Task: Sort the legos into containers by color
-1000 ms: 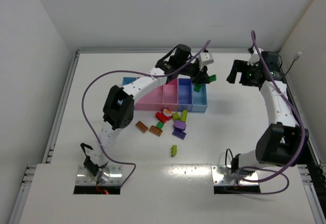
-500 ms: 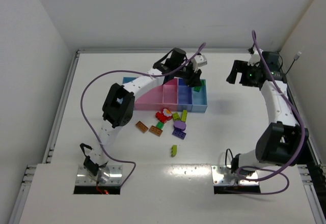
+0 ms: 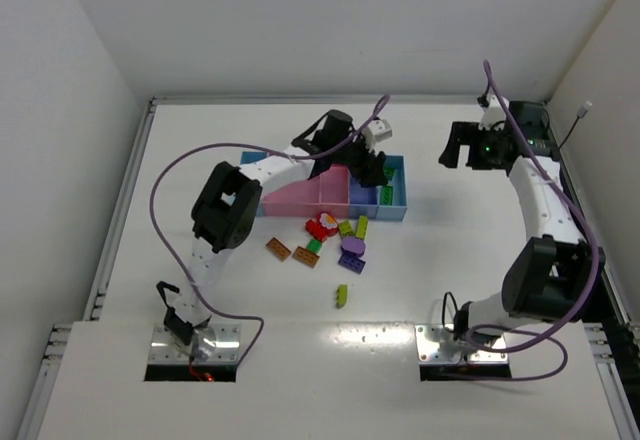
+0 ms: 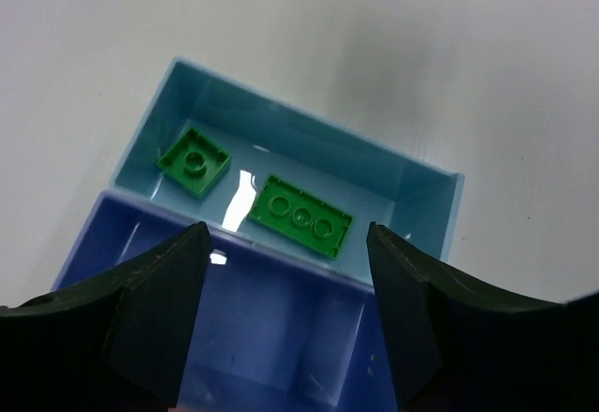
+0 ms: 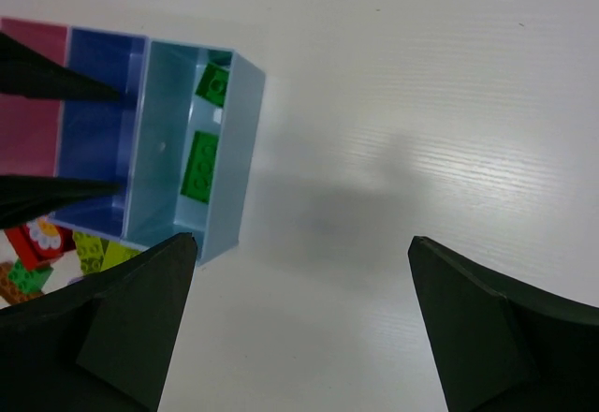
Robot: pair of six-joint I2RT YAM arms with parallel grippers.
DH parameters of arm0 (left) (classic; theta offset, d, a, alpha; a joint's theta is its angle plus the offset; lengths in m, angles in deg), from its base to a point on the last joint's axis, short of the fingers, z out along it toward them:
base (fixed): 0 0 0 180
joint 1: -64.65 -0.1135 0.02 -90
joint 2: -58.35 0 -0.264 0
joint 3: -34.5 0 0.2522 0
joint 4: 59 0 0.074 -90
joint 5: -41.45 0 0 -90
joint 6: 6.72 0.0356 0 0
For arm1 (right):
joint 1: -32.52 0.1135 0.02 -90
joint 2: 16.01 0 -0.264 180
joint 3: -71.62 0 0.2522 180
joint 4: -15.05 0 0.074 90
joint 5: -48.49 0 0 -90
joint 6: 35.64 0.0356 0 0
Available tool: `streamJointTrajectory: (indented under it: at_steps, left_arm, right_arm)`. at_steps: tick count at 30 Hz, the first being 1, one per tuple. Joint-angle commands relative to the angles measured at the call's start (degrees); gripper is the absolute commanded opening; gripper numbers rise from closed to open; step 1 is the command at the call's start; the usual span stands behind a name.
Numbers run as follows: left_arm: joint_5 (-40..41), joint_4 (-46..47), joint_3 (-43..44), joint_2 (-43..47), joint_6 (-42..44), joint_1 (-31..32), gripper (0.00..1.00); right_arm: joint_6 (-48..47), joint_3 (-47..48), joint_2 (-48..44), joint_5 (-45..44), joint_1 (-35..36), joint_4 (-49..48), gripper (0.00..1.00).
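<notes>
Two green legos lie flat in the light blue end compartment (image 4: pixel 309 145), hollow undersides up: a small square one (image 4: pixel 194 162) and a longer three-tube one (image 4: pixel 301 215), near each other but not touching. That's the right-hand end of the row of containers (image 3: pixel 300 195), and the blue-violet compartment (image 4: pixel 262 337) joins it on the left side. The other bricks sit loose on the table (image 3: pixel 440 250) just in front of the row: a red piece (image 3: pixel 320 227), two yellow-green bricks (image 3: pixel 361 226), a green brick (image 3: pixel 314 246), two orange bricks (image 3: pixel 278 249), and the round purple piece (image 3: pixel 352 245) with a purple brick (image 3: pixel 350 263) right against it. One lone yellow-green brick (image 3: pixel 342 295) lies apart from the pile, nearer the arm bases. The left gripper (image 4: pixel 285 234) hangs above the wall between blue-violet and light blue, fingers spread wide, nothing between them. The right gripper (image 5: pixel 304 262) is off to the right of the row, over the white table, fingers wide apart too, holding nothing
</notes>
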Motion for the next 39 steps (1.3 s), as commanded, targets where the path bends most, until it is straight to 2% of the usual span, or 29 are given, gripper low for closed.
streamJointTrajectory:
  at_steps: [1,3,4,6,7,9,10,11,13,15,17,19,20,21,23,27,33,37,39]
  left_arm:
    - [2.0,12.7,-2.3,11.7,-4.2,-2.6,0.74]
    - [3.4,14.2,-4.1,16.9,-8.3,-4.0,0.74]
    - [6.9,14.2,-4.9,18.6,-9.0,-5.3,0.74]
    - [10.1,14.4,-6.6,22.6,-12.2,-7.2,0.74]
    - [13.5,15.5,-9.9,27.0,-13.4,-8.4,0.74]
    - [17.4,16.5,-12.5,31.5,-14.8,-11.6,0.75]
    - [18.7,16.5,-13.8,33.3,-15.8,-12.8,0.75]
    - [21.2,15.2,-13.8,36.7,-16.3,-14.1,0.75]
    - [21.9,10.9,-13.8,39.4,-17.1,-18.3,0.8]
    - [21.9,3.0,-12.3,41.7,-17.6,-22.9,0.89]
    - [18.3,-1.4,-10.9,42.9,-17.0,-27.5,0.91]
    - [14.8,-5.8,-11.6,44.9,-15.6,-30.6,0.93]
    - [10.3,-6.9,-11.6,45.5,-15.6,-32.3,0.93]
    - [9.1,-9.4,-12.5,46.1,-15.6,-35.1,0.96]
    - [5.4,-11.6,-14.8,47.3,-14.4,-39.3,0.97]
    - [3.3,-13.4,-19.2,50.0,-13.3,-45.1,0.99]
    - [1.4,-13.4,-22.7,50.8,-12.2,-51.9,0.99]
    - [0.7,-14.0,-23.2,49.7,-11.6,-55.0,0.99]
    - [0.2,-14.7,-23.2,49.1,-11.0,-55.7,0.99]
  right_arm:
    - [-6.7,1.7,-0.5,5.3,2.8,0.2,1.0]
    - [-10.4,1.7,-0.5,8.2,4.0,0.9,1.0]
    - [-13.8,1.7,-1.6,10.6,6.5,0.9,1.0]
    - [-16.5,1.7,-4.4,10.6,10.7,0.9,0.94]
    - [-17.6,1.7,-4.5,9.7,15.8,0.9,0.92]
    - [-20.6,2.2,-4.5,8.8,21.2,2.6,0.85]
    - [-21.7,1.6,-5.0,9.3,23.6,2.6,0.85]
    - [-24.6,1.6,-5.0,9.3,28.7,2.6,0.83]
    - [-28.3,1.0,-4.0,8.6,33.9,4.4,0.82]
    - [-35.8,2.8,-1.8,9.9,40.1,8.2,0.75]
    - [-44.7,4.9,3.2,12.5,44.6,11.8,0.73]
    - [-51.8,10.2,7.9,15.2,46.6,18.7,0.8]
    - [-55.2,12.2,10.5,16.3,48.1,21.3,0.82]
    - [-61.2,16.6,15.3,17.1,48.8,25.6,0.83]
    - [-68.5,21.8,21.1,17.1,50.8,29.2,0.88]
    - [-78.4,23.1,25.1,14.3,53.6,27.8,0.88]
    - [-90.9,26.1,31.9,13.2,54.9,30.6,0.82]
    - [-93.6,20.2,31.3,11.8,56.6,25.2,0.79]
    - [-95.2,20.2,31.9,11.0,57.1,25.7,0.78]
